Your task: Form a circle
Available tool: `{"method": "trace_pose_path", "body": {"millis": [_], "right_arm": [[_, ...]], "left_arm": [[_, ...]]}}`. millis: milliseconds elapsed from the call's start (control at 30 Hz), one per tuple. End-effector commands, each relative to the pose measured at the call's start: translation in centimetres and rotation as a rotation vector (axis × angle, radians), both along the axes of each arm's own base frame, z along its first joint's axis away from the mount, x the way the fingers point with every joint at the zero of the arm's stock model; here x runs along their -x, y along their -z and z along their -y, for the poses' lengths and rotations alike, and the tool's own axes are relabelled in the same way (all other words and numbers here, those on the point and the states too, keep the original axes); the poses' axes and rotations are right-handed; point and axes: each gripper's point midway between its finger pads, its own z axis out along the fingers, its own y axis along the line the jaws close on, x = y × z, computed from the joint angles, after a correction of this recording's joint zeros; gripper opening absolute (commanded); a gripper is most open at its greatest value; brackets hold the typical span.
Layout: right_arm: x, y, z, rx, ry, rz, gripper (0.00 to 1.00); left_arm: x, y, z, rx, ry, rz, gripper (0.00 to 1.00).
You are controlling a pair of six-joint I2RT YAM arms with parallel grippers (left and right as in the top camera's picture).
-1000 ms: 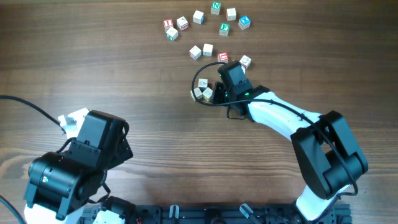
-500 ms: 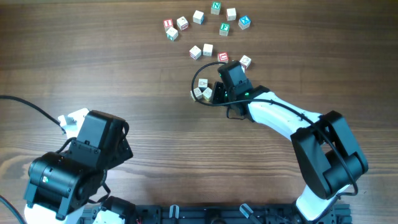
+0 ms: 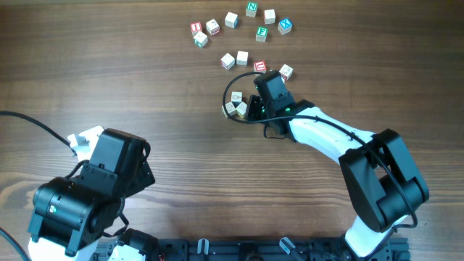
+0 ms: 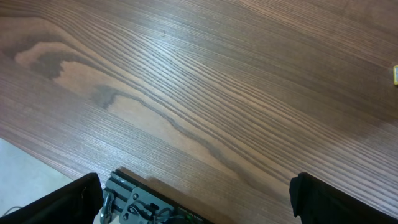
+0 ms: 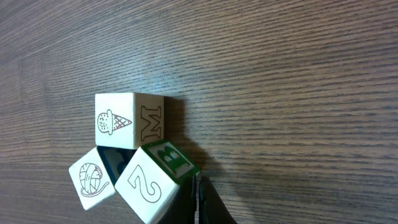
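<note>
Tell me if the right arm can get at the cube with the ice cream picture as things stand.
Probably yes: the shut right gripper sits beside the "2" cube, which touches the ice cream cube; nothing covers it.

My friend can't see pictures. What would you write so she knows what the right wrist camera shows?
Three small wooden cubes huddle together on a dark wood-grain table: an ice-cream cube with a side letter M, a yarn-ball cube and a number 2 cube with a green letter B on its side. The right tool's shut dark tips sit right beside the number 2 cube.
</note>
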Motion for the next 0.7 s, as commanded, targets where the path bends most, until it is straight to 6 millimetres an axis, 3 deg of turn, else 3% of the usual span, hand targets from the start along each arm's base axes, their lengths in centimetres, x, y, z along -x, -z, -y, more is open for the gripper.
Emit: {"method": "trace_pose_path", "body": {"millis": [0,667], "right_arm": [[0.29,-0.12,-0.26,-0.011,-0.011,-0.001,0.04],[0.5,0.1,-1.0,-0.008,-0.037,0.008,0.05]], "left_arm": [[0.06,0.07,-0.11,0.006,-0.02,0.004,1.0],[0.06,0.07,-0.11,0.006,-0.02,0.004,1.0]]}}
